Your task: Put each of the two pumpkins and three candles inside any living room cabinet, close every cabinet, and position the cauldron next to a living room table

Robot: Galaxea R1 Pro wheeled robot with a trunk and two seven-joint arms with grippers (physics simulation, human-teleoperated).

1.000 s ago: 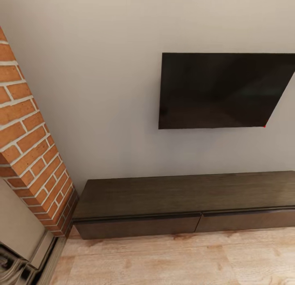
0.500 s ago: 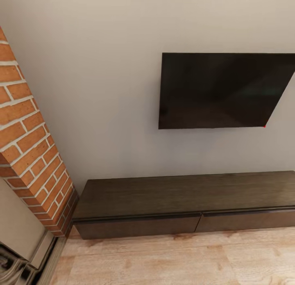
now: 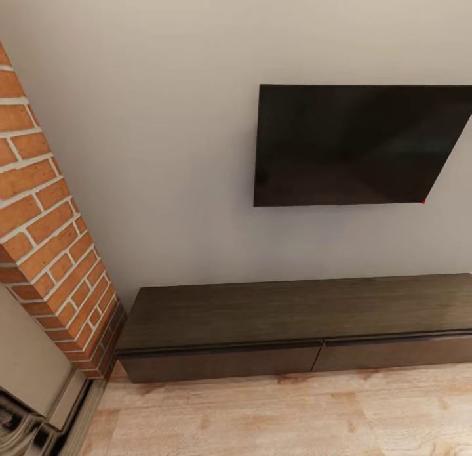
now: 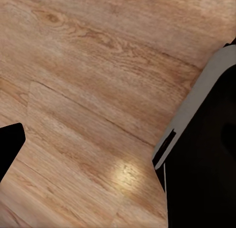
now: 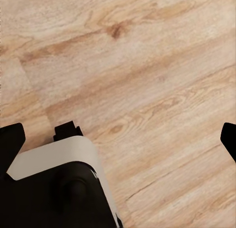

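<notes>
The cabinet [image 3: 295, 331] sits against the wall under the TV [image 3: 357, 144], dark brown, both drawers shut, right end cut off. My claws barely show at the wrist views' edges, so I can't tell their spread.

Cabinet [image 3: 288, 325]: dark brown wood, faint grain, flat drawer fronts same tone. Wall [image 3: 164, 147]: plain pale grey-white. Television screen [image 3: 354, 144]: black, tiny red dot at lower corner. Chimney column [image 3: 46, 226]: orange-red brick, pale mortar lines. Fireplace surround [image 3: 29, 371]: beige-grey. Floor [image 3: 295, 416]: light tan planks, darker knots, streaky grain. Robot body [image 5: 59, 188]: black with light grey shell.
</notes>
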